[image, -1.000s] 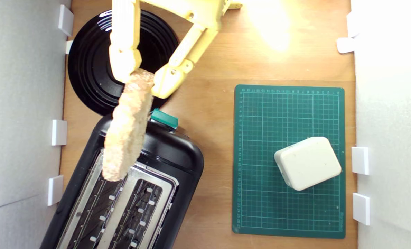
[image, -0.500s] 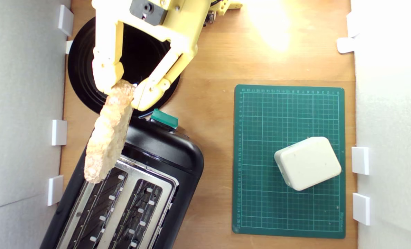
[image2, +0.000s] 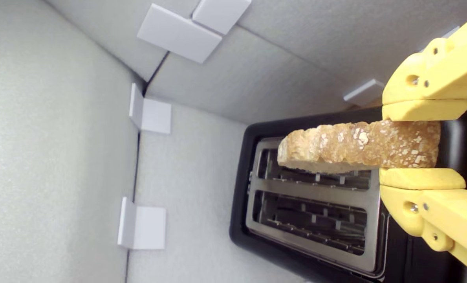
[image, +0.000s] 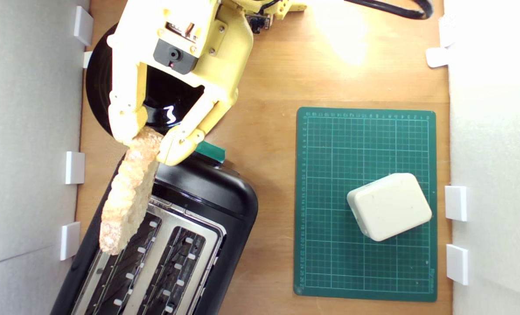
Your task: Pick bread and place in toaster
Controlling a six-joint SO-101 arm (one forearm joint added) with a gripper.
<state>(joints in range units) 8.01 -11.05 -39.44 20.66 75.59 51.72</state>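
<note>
My yellow gripper (image: 148, 144) is shut on one end of the bread (image: 127, 194), a rustic slice with a bumpy golden-brown crust held on edge. The slice hangs above the black toaster (image: 225, 205), along the slot nearer the exterior view's left, and lies roughly parallel to it. The wrist view shows the bread (image2: 355, 147) pinched between the two yellow fingers (image2: 422, 110), with the gripper (image2: 420, 144) over the toaster (image2: 315, 243). Both wire-guarded slots show open below it. The teal lever (image: 211, 151) peeks out beside a fingertip.
A round glossy black plate (image: 100, 94) lies partly under the arm. A green cutting mat (image: 329, 262) carries a cream rounded-square block (image: 389, 205) at the exterior view's right. White foam walls with white brackets (image: 74, 167) close both sides, tight by the toaster.
The gripper carried the bread toward the exterior view's left and down the frame, from over the strip between the slots to above the left slot. The arm's body came further into view.
</note>
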